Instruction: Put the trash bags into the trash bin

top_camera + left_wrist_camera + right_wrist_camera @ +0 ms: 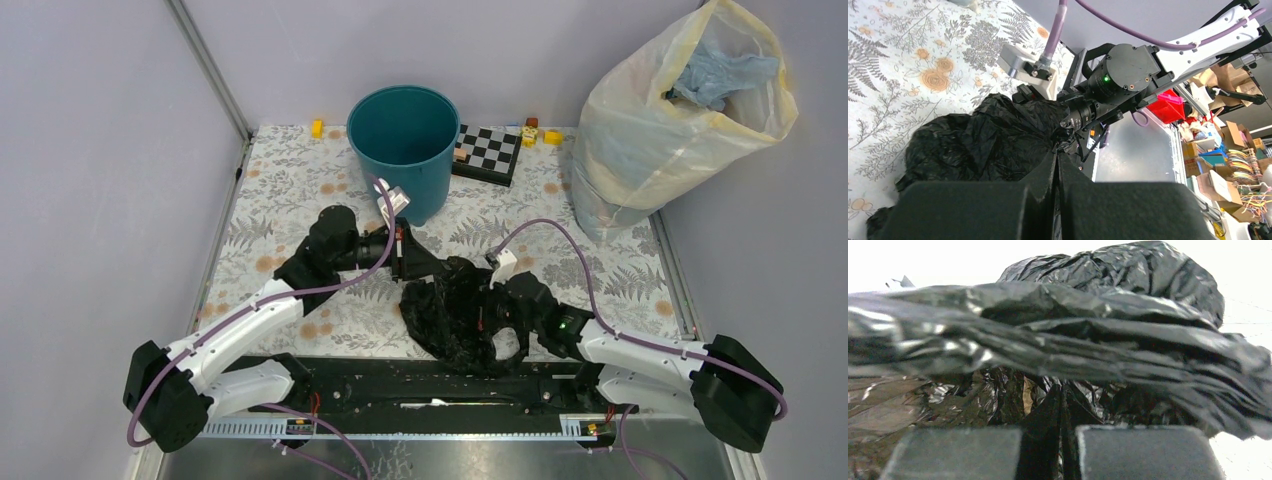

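The black trash bag point(455, 312) lies crumpled on the floral table in front of the teal trash bin point(404, 145). My left gripper point(412, 258) is shut on the bag's upper left edge, just below the bin. In the left wrist view the jaws are pinched together on black film point(998, 140) at the gripper point(1059, 152). My right gripper point(488, 318) is shut on the bag's right side. The right wrist view is filled by wrinkled black film point(1073, 340), with the gripper point(1062, 395) closed on a fold.
A large translucent yellowish sack point(675, 110) with blue contents stands at the back right. A small chessboard point(488, 152) and small yellow and red blocks point(540, 132) lie to the right of the bin. A yellow block point(317, 128) sits at the back left.
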Available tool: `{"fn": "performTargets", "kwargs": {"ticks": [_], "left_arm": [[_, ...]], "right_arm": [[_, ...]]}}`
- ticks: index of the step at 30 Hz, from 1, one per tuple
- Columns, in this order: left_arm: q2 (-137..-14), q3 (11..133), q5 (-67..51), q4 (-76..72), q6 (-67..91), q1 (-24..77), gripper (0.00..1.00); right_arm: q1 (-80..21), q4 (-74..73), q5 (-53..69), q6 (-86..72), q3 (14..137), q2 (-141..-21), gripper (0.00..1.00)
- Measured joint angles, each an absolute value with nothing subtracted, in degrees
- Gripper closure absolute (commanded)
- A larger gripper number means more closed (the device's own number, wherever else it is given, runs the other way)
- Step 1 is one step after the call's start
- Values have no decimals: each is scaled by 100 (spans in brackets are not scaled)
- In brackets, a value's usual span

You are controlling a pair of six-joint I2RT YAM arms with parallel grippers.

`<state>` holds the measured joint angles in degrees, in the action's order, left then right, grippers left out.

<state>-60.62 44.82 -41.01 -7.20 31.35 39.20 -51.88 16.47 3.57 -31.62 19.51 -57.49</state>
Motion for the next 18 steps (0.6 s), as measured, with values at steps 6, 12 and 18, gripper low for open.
{"fn": "performTargets", "kwargs": {"ticks": [6,12,18], "left_arm": [[-6034,4344,-4097,-720,3155,3920,100],[-5999,4246,-4097,-716,3159,3920,100],[-5996,4171,-4091,-740,3179,3920,100]], "right_arm": [[-5188,2047,80,-3472,1806,-5736,100],[-5188,2338,12,-3723,1664,-5754,100],[-5188,2799,377,-3957,1656,-6180,100]]}}
